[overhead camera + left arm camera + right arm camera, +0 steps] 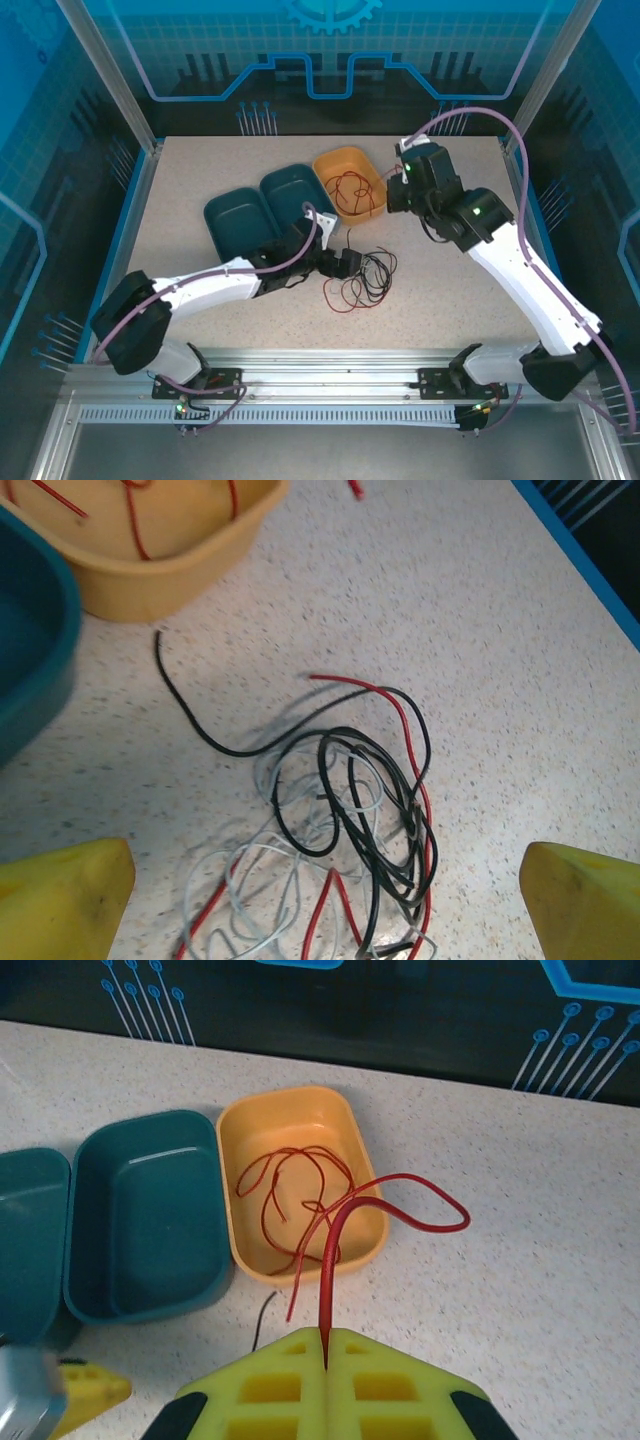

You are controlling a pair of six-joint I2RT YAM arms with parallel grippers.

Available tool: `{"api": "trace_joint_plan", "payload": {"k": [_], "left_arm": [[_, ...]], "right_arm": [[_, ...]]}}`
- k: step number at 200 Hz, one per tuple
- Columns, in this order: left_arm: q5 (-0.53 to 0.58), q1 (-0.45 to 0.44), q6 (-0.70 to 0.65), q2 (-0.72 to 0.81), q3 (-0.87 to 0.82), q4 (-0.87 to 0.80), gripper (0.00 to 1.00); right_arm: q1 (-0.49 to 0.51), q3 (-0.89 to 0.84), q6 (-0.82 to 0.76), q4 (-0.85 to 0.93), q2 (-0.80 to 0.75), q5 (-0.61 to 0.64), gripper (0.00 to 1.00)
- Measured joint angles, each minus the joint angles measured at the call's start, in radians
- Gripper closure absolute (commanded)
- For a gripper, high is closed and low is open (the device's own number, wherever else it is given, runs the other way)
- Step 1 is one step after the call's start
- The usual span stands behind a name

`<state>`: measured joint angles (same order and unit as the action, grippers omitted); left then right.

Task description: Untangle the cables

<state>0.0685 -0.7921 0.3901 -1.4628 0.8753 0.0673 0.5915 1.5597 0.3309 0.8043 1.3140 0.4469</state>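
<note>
Red cable (329, 1270) rises out of the right gripper (325, 1338), whose yellow fingers are pressed together on it; it arches over the table just beside the yellow tray (290, 1096), where more red loops lie coiled; whether they are the same wire I cannot tell; a teal tray (140, 1125) sits just beside the yellow one, a second teal tray (30, 1160) beyond it; nearer the arms, the tangle of cables (350, 810), black, red and whitish strands looped through one another, lies on the speckled table (480, 630); the left gripper (325, 870) hovers over it, fingers spread wide, holding nothing; one black end (170, 692) trails toward the yellow tray.
</note>
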Motion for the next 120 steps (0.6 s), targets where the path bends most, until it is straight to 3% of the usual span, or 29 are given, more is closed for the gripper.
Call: {"api": "trace_joint_plan", "payload": {"k": [54,120], "left_arm": [[0.135,0.01,-0.013,0.142,-0.016,-0.035,0.01],[0.179,0.1,-0.014,0.26,-0.087,-0.05,0.01]], "right_arm": [[-0.061,0.142,-0.045,-0.097,0.206,-0.093,1.0],[-0.099,0.369,-0.052,-0.146,0.48,-0.168,1.0]]}}
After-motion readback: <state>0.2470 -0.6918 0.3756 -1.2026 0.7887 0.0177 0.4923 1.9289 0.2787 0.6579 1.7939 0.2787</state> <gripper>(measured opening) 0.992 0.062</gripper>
